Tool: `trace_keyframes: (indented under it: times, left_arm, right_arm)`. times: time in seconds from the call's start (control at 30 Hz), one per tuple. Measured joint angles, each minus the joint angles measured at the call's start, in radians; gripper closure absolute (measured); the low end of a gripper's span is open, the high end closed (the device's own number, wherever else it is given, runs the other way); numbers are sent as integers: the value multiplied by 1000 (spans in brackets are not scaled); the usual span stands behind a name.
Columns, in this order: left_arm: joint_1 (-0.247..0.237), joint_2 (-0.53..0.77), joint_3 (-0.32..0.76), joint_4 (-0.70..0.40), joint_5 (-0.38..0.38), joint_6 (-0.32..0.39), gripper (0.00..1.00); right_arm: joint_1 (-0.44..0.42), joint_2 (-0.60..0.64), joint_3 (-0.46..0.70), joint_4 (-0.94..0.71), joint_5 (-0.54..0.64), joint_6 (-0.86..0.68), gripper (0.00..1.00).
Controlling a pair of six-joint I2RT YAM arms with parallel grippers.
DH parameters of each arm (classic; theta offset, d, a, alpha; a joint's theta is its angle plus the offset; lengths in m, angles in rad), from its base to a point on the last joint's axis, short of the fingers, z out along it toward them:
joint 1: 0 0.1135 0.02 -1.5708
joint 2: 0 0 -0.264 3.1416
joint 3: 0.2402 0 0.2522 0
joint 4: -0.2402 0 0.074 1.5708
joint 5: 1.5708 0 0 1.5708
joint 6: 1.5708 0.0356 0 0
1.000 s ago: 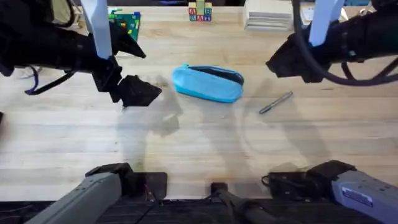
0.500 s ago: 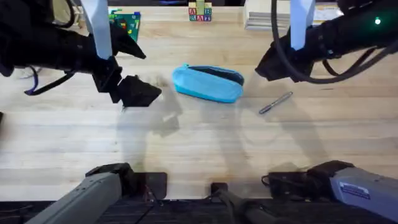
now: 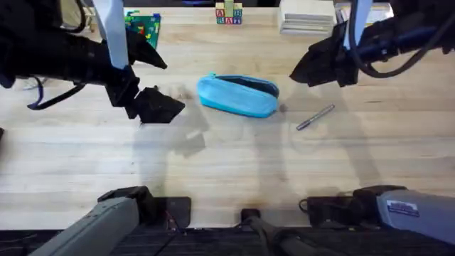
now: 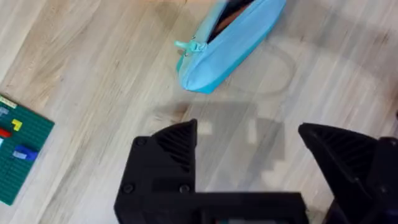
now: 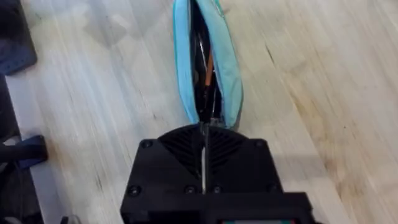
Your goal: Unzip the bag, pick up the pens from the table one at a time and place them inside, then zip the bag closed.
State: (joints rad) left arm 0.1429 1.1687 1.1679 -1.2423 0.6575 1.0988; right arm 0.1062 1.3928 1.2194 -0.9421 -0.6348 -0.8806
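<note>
The light blue bag (image 3: pixel 237 94) lies in the middle of the table (image 3: pixel 227 163), its zipper open along the top. In the left wrist view the bag (image 4: pixel 239 37) shows its teal pull tab (image 4: pixel 189 46) at the near end. Dark pens (image 5: pixel 202 68) lie inside the open bag (image 5: pixel 227 68). One more pen (image 3: pixel 315 117), dark with silver, rests on the wood to the bag's right. My left gripper (image 3: pixel 167 105) hangs open just left of the bag, with nothing between its fingers (image 4: pixel 249 134). My right gripper (image 3: pixel 297 72) hovers shut by the bag's right end (image 5: pixel 203 134).
A green brick plate (image 3: pixel 142 27) sits at the back left and shows again (image 4: pixel 18 149) near my left gripper. Letter blocks (image 3: pixel 228 14) and a white stack (image 3: pixel 307 18) stand along the back edge. The front half of the table is bare wood.
My right gripper has shifted left, toward the bag's right end. The left arm, the bag and the loose pen have stayed put.
</note>
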Motion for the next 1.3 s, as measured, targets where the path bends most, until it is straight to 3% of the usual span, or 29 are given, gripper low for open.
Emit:
trace_keyframes:
  times: [0.63,1.0,1.3]
  left_arm:
    - [0,0,0,0,0,0,8]
    - [0,0,0,0,0,0,8]
    - [0,0,0,0,0,0,8]
  right_arm:
    - [0,243,0,13,-55,-71,969]
    - [77,252,0,109,-66,-76,969]
    - [80,252,0,127,-66,-78,969]
